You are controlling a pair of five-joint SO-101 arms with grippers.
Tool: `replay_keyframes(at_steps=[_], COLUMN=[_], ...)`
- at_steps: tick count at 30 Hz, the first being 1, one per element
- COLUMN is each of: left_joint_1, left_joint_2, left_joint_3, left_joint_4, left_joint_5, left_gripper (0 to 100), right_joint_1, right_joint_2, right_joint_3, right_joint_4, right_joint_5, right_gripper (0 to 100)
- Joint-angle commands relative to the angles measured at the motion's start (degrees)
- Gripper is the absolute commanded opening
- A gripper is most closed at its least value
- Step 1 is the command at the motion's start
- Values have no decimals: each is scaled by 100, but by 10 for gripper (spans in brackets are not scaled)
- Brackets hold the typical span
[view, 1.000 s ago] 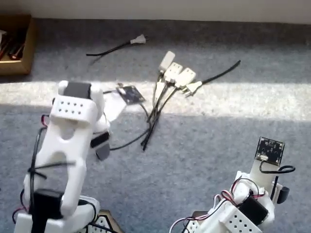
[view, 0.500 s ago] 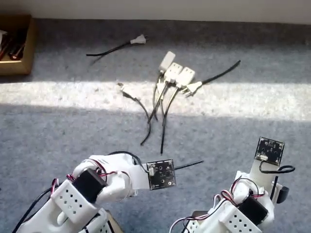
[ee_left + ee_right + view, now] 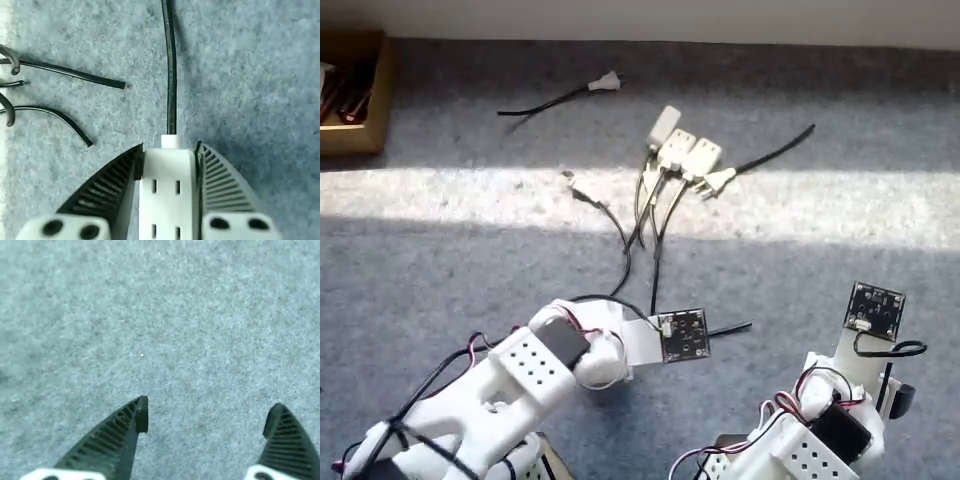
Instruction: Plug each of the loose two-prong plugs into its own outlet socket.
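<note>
Found the left pincer (image 3: 169, 146) pinching a white outlet socket (image 3: 167, 195) by its two sides, its black cord (image 3: 171, 75) running straight out of the end across the grey surface (image 3: 260, 75). Placed the left arm (image 3: 510, 385) at 7 o'clock in the high view. Found the right pincer (image 3: 208, 405) spread wide over bare surface, with the right arm (image 3: 840, 420) at 5 o'clock. Noted three more sockets (image 3: 677, 148) bunched at 12 o'clock, a loose plug (image 3: 718, 182) just beside them, and a second plug (image 3: 607, 81) well apart at 11 o'clock. Logged a wooden box (image 3: 355, 95) at 10 o'clock.
</note>
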Motion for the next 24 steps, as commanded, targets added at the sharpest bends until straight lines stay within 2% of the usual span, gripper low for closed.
replay_keyframes(at_steps=[1,6,11,19,24], left_joint_1=[84,84,57,22,-321], left_joint_2=[549,954,1138,1095,1095], left_joint_3=[-382,-374,-409,-488,-998], left_joint_4=[-264,-633,-659,-273,220], left_joint_5=[26,26,9,-26,-246], left_gripper=[5,5,9,263,277], right_joint_1=[-31,-48,-40,-57,-57], right_joint_2=[48,48,48,48,48], right_joint_3=[-13,-13,-13,-13,-13], right_joint_4=[-110,-110,-110,-110,-101], right_joint_5=[70,70,70,70,79], right_gripper=[361,361,361,361,361])
